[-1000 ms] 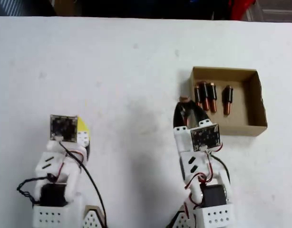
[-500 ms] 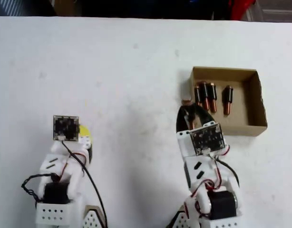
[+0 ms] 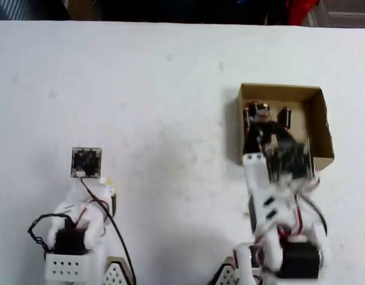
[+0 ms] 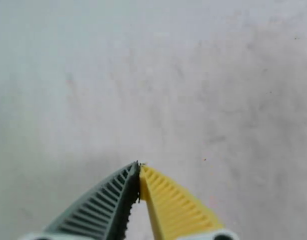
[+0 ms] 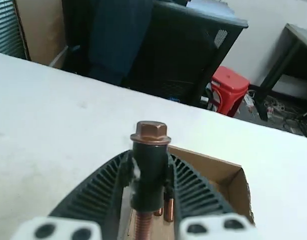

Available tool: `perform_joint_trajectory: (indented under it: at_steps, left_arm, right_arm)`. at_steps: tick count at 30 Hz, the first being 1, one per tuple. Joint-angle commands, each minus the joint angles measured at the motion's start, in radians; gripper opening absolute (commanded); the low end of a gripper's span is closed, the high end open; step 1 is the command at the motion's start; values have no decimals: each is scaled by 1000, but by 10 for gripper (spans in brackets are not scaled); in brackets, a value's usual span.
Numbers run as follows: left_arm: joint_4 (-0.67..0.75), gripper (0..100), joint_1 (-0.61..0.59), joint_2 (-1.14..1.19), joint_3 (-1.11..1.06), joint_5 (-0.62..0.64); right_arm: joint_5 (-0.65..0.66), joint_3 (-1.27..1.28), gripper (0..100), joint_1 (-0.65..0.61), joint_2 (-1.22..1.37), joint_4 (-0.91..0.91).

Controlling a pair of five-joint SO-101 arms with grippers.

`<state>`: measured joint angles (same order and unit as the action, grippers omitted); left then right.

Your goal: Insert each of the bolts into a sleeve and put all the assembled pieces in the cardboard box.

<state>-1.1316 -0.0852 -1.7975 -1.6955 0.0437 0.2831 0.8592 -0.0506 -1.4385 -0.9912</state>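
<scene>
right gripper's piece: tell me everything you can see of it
The assembled piece is a copper-coloured bolt in a black sleeve: hex flange head sticks out one end, threaded shank out the other. The right gripper is shut on the sleeve, its black ribbed fingers pressing both sides. It hangs over the cardboard box, touching nothing else visible.

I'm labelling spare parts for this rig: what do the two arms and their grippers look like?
The left arm and right arm are white plastic with black motors, red and black cables and a square black camera board at the wrist. The left gripper has one grey and one yellow ribbed finger; the right gripper has two black ribbed fingers.
</scene>
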Motion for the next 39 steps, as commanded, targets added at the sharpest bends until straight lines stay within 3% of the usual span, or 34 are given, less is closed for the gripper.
perform_joint_trajectory:
  at_steps: [1,6,36,39]
  left_arm:
    - [-75,24,33,-13,2,-14]
    - [-149,24,87,-13,2,-57]
    - [-150,24,82,-13,2,-52]
    - [-150,24,82,-13,2,-52]
  right_arm:
    - [14,-155,17,54,197,4]
    - [20,-322,18,113,483,4]
    - [23,-1363,18,381,2061,-1]
    - [103,-1450,18,383,2166,-4]
